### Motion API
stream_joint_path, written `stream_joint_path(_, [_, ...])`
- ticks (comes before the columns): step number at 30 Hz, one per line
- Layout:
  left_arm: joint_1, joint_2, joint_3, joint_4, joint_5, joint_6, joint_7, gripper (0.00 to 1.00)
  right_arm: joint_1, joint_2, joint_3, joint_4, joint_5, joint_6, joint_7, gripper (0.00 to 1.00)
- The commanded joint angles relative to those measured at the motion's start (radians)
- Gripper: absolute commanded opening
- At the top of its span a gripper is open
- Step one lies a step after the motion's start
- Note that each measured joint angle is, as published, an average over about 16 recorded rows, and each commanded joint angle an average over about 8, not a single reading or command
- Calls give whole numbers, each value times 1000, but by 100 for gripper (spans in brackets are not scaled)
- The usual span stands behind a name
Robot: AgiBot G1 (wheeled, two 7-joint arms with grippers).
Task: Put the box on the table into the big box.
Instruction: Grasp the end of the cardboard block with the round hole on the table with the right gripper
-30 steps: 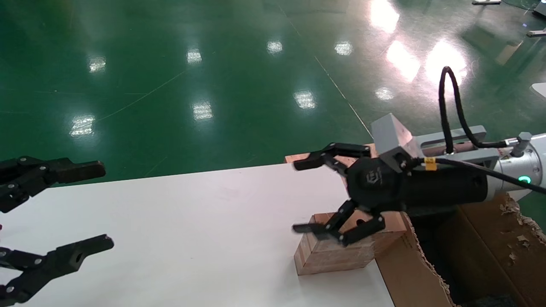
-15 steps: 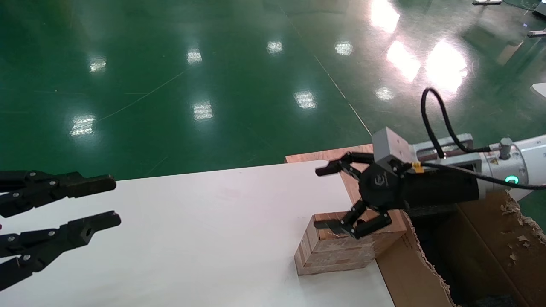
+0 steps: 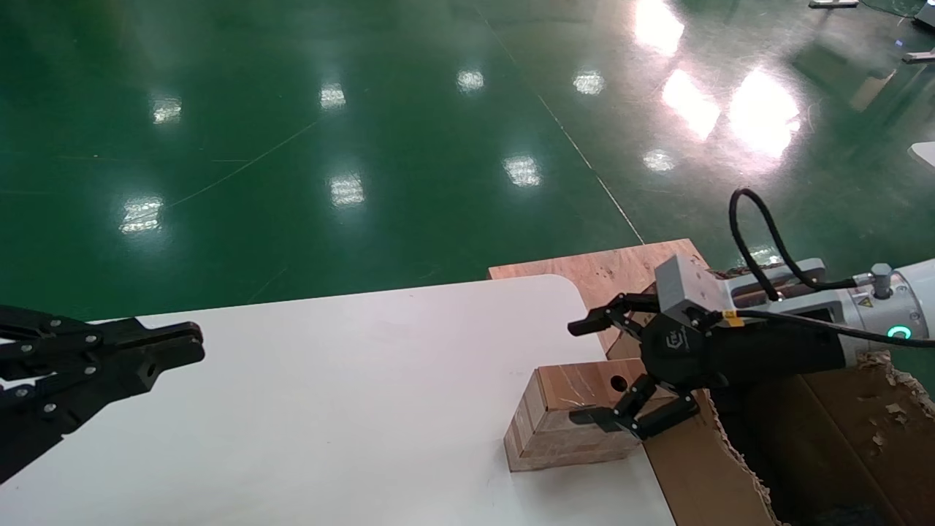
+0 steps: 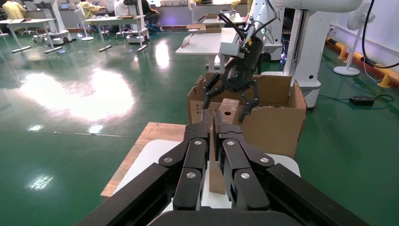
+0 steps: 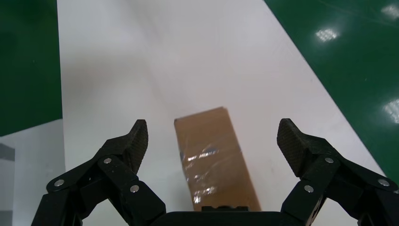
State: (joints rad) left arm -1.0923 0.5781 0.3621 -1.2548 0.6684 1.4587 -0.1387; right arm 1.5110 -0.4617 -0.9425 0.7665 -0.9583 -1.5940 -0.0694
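Currently the right claw (image 3: 593,369) hangs spread wide above the box (image 3: 566,420), which rests on the desk (image 3: 329,409) edge beside the big box (image 3: 738,467). Centre both fingers across its narrow sides before closing. The left claw (image 3: 157,351), pressed together, stays parked.

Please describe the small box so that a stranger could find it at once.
Look at the white table, at its edge beside the big torn carton. There the small oblong box lies under the open right gripper; glossy tape and a round hole on top distinguish it.
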Motion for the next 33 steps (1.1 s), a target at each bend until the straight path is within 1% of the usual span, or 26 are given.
stream_joint_path(1, [0, 0, 0, 0, 0, 0, 0, 0, 9, 2, -25, -9, 3, 0, -9, 100])
stream_joint_path(20, [0, 0, 0, 0, 0, 0, 0, 0, 81, -3, -226, -105, 62, 1, -88, 100])
stream_joint_path(32, [0, 0, 0, 0, 0, 0, 0, 0, 144, -32, -327, -186, 70, 2, -140, 100])
stream_joint_path(33, [0, 0, 0, 0, 0, 0, 0, 5, 147, -34, -335, -191, 72, 1, -143, 100])
